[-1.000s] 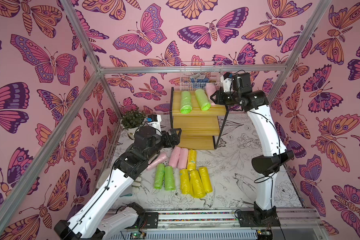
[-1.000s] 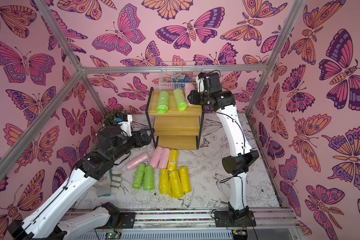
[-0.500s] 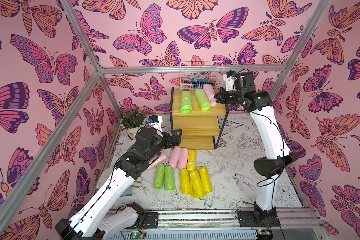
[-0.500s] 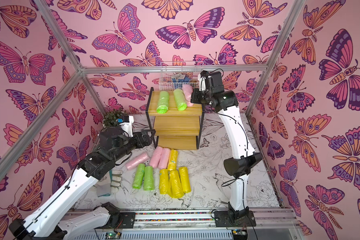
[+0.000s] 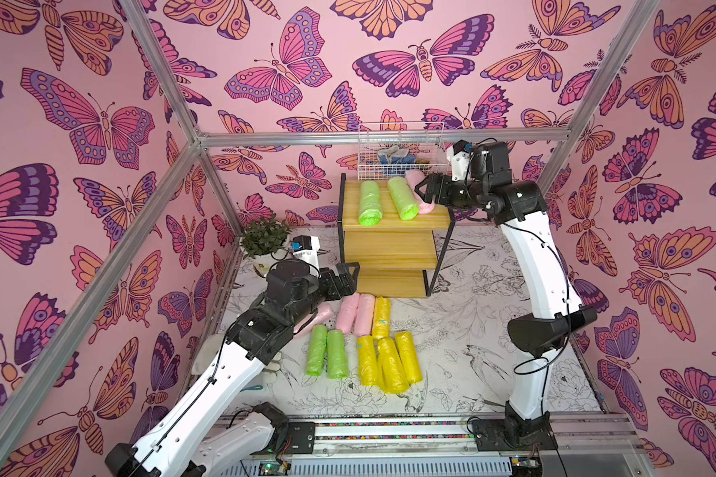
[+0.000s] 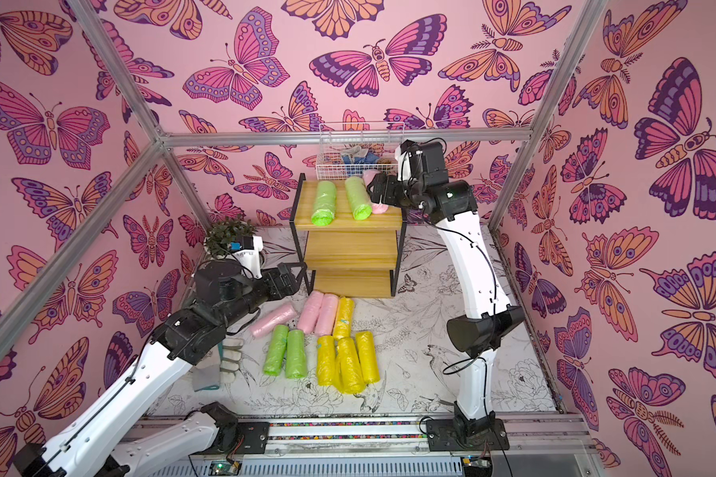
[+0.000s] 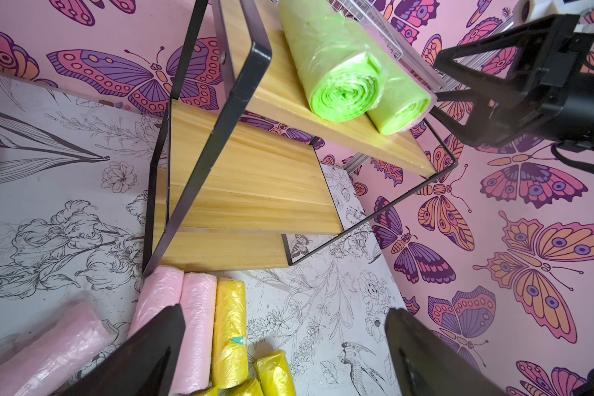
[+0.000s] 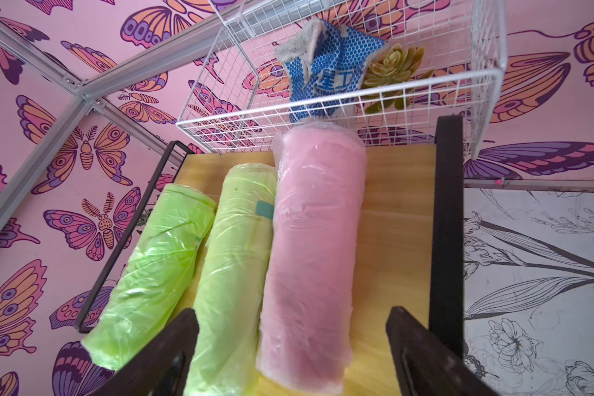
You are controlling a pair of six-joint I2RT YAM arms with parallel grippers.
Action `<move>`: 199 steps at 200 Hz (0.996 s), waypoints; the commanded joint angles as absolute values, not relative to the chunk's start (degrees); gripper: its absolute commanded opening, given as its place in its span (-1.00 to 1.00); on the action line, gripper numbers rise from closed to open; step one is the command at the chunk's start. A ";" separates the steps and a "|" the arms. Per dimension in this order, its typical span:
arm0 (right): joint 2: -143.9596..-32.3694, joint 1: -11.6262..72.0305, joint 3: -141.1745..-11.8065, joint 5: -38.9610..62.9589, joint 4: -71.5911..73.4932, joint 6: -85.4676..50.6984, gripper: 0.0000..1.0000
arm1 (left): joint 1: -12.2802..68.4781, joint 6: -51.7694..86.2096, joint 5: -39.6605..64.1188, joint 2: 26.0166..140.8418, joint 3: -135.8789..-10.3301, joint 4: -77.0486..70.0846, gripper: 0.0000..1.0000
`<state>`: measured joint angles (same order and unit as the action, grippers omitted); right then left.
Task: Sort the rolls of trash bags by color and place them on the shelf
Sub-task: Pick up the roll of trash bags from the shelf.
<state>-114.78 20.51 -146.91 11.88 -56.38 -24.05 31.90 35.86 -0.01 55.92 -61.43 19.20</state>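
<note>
Now the right hand point(image 8: 290, 319) is open wide and holds nothing. The pink roll point(image 8: 312, 247) lies on the top board point(image 8: 391, 240) of the shelf point(image 5: 393, 247), between the hand's two fingers point(image 8: 172, 346). Its side touches a green roll point(image 8: 234, 267), and a second green roll point(image 8: 151, 274) lies next to that one. The left hand point(image 7: 283, 315) is open too and empty. It hangs high by the shelf, well above two pink rolls point(image 5: 348, 314) on the worktop point(image 5: 472, 351). A third pink roll point(image 6: 273, 320), two green rolls point(image 5: 316, 355) and four yellow rolls point(image 5: 391, 363) lie there as well.

I think the step now is to grip the pink roll again with the right hand and adjust it. Round rolls roll off easily. The roll's near end may stick out past the board, but the view is too poor to be sure. Pink beside green means two colours on one board, so the pinks may need their own spot.
</note>
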 commanded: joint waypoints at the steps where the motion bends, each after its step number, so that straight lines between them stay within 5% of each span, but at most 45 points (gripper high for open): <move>1: -115.95 20.92 -146.87 12.39 -54.27 -24.57 0.82 | 32.08 35.33 -0.62 55.40 -60.73 18.03 0.95; 64: -118.97 21.42 -147.31 11.52 -53.82 -22.42 0.48 | 32.06 34.27 -0.10 58.42 -62.14 18.06 0.95; 147: -122.32 25.21 -149.68 4.47 -61.44 -16.74 0.54 | 32.08 32.98 -0.18 60.45 -61.79 17.80 0.95; 179: -122.70 26.16 -149.68 2.57 -63.40 -16.03 0.31 | 32.08 32.85 -0.11 60.72 -61.53 17.67 0.95; 199: -122.69 26.32 -149.68 2.21 -64.37 -16.10 -0.01 | 32.08 32.83 -0.03 60.60 -61.44 17.72 0.95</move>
<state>-119.96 25.12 -150.17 3.53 -56.51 -17.45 31.90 33.85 0.01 60.25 -61.45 18.90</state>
